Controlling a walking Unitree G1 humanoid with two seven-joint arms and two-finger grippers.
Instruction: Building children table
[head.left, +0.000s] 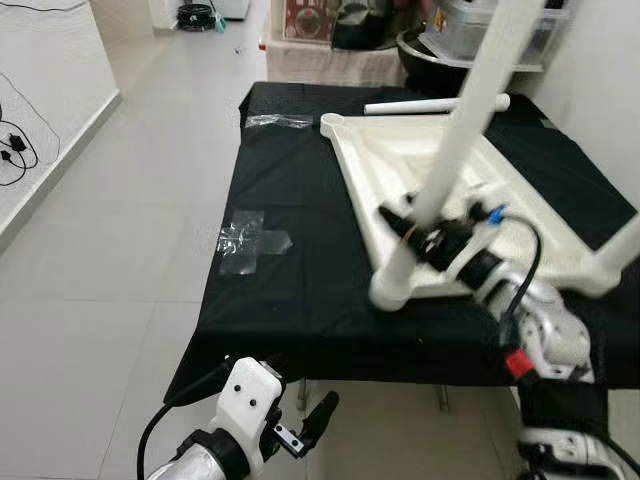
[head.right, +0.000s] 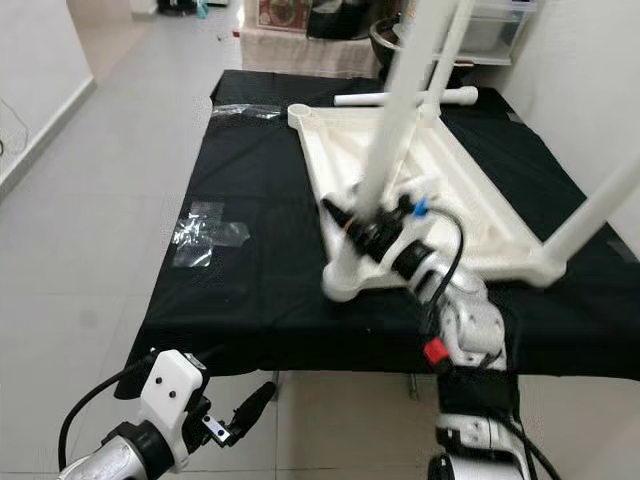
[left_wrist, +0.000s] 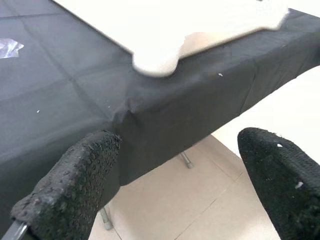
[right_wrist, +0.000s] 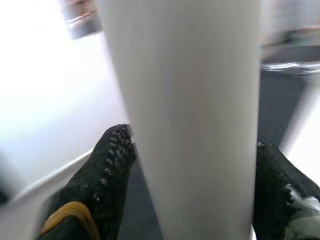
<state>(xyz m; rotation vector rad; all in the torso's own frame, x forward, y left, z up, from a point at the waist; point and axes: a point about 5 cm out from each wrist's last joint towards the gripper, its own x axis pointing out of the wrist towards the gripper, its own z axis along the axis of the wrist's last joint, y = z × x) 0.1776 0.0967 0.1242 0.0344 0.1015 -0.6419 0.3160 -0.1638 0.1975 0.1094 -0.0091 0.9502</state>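
A white children's table top (head.left: 392, 158) lies upside down on a table under a black cloth (head.left: 290, 280). At its near left corner a white leg (head.left: 470, 110) stands tilted in its socket. My right gripper (head.left: 420, 228) is shut on this leg low down, and the wrist view has a finger (right_wrist: 107, 165) on each side of the leg (right_wrist: 190, 100). A second leg (head.left: 622, 248) rises from the near right corner. A loose leg (head.left: 435, 104) lies at the far side. My left gripper (head.left: 305, 425) hangs open below the cloth's front edge, holding nothing.
Clear tape pieces (head.left: 250, 240) and a plastic scrap (head.left: 275, 121) lie on the cloth. Tiled floor (head.left: 110, 270) stretches to the left, with cables (head.left: 15, 150) by the wall. Boxes and a black bowl (head.left: 420, 45) crowd the back. A wall stands close on the right.
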